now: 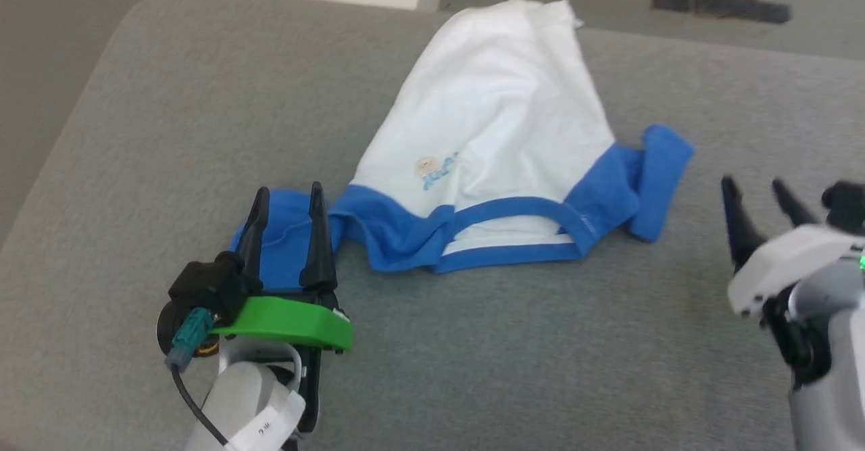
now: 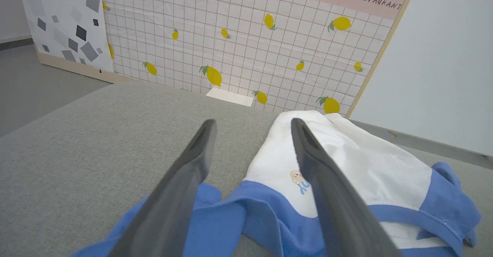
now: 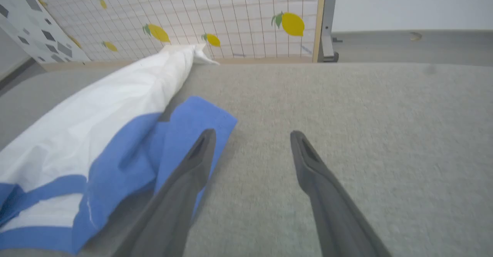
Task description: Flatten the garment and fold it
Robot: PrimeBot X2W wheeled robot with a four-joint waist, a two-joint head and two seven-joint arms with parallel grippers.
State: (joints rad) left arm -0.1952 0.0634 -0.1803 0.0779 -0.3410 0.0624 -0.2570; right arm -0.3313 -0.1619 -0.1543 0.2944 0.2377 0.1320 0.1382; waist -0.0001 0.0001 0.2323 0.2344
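Note:
The garment [image 1: 493, 113], a white T-shirt with blue sleeves, shoulders and neck trim, lies rumpled on the grey table [image 1: 169, 99], collar toward me and hem at the far edge. My left gripper [image 1: 287, 194] stands open over its left blue sleeve [image 1: 287, 234]; in the left wrist view the garment [image 2: 346, 164] lies under and beyond the open left gripper [image 2: 252, 128]. My right gripper [image 1: 750, 187] is open, apart from the right sleeve [image 1: 659, 174], at its right. In the right wrist view that sleeve [image 3: 188, 133] lies beside the left finger of the open right gripper [image 3: 252, 137].
The grey padded table [image 3: 366, 114] stretches bare to the right of the shirt and along its near side. Beyond its far edge stand a lemon-patterned tiled panel [image 2: 246, 37] and a pale wall [image 2: 443, 56]. Floor [image 1: 40, 65] drops off at the left.

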